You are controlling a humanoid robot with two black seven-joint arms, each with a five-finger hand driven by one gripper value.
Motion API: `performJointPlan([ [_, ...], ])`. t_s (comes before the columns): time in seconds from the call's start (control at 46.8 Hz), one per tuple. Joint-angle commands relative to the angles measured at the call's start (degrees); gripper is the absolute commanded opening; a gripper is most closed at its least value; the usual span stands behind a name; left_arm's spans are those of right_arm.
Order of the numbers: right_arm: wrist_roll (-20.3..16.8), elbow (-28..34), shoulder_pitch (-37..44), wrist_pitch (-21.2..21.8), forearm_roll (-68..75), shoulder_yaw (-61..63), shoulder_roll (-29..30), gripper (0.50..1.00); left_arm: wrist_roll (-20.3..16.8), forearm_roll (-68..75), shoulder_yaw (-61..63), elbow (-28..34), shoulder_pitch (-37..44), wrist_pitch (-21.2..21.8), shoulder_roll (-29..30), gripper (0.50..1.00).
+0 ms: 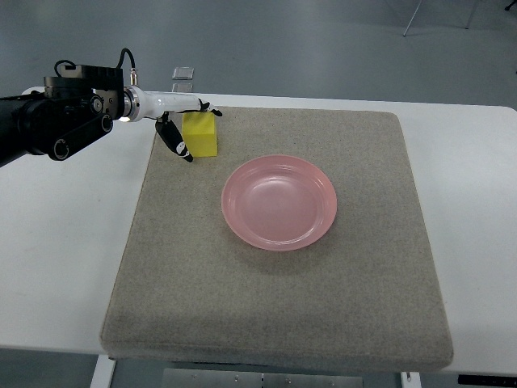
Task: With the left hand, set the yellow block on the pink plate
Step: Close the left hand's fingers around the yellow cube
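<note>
Fingers [179,142] of the left hand [187,121] are dark-tipped and slim; they lie against the left face of the yellow block [200,134], with at least one more reaching along its far edge. Whether they actually pinch the block or only touch it cannot be told from this angle.

Top view: the left arm [65,121] enters from the left edge, black at the body end, then a white wrist section leading to the hand. The block rests on the grey mat [275,307], at the mat's far left corner. It stands upright, its faces roughly square to the mat edges. The pink plate [279,202] lies near the mat's centre, to the right of and nearer than the block, well apart from it. The mat covers most of a white table [56,242]. A small clear object [184,73] lies on the floor beyond the table's far edge; its kind cannot be made out.
</note>
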Motion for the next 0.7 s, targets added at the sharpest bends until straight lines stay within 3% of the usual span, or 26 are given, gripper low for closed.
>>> performJointPlan([
  [0.0, -0.08, 0.0, 0.0, 0.0, 0.0, 0.0, 0.0, 0.924, 0.0, 0.06, 0.08, 0.52, 0.4, 0.82, -0.23, 0.934],
  [0.192, 0.01, 0.0, 0.0, 0.0, 0.0, 0.0, 0.0, 0.924, 0.09, 0.06, 0.0, 1.57, 0.58, 1.17, -0.59, 0.808],
  [0.32, 0.01, 0.0, 0.0, 0.0, 0.0, 0.0, 0.0, 0.924, 0.09, -0.03, -0.09, 1.66, 0.67, 1.17, -0.59, 0.677],
  [0.427, 0.01, 0.0, 0.0, 0.0, 0.0, 0.0, 0.0, 0.924, 0.09, -0.21, -0.09, 1.66, 0.76, 1.61, -0.59, 0.602],
  [0.534, 0.01, 0.0, 0.0, 0.0, 0.0, 0.0, 0.0, 0.924, 0.09, -0.38, -0.18, 1.66, 0.67, 3.36, -0.59, 0.572],
  [0.683, 0.01, 0.0, 0.0, 0.0, 0.0, 0.0, 0.0, 0.924, 0.09, -0.65, -0.36, 1.75, 0.58, 4.51, -1.11, 0.572],
])
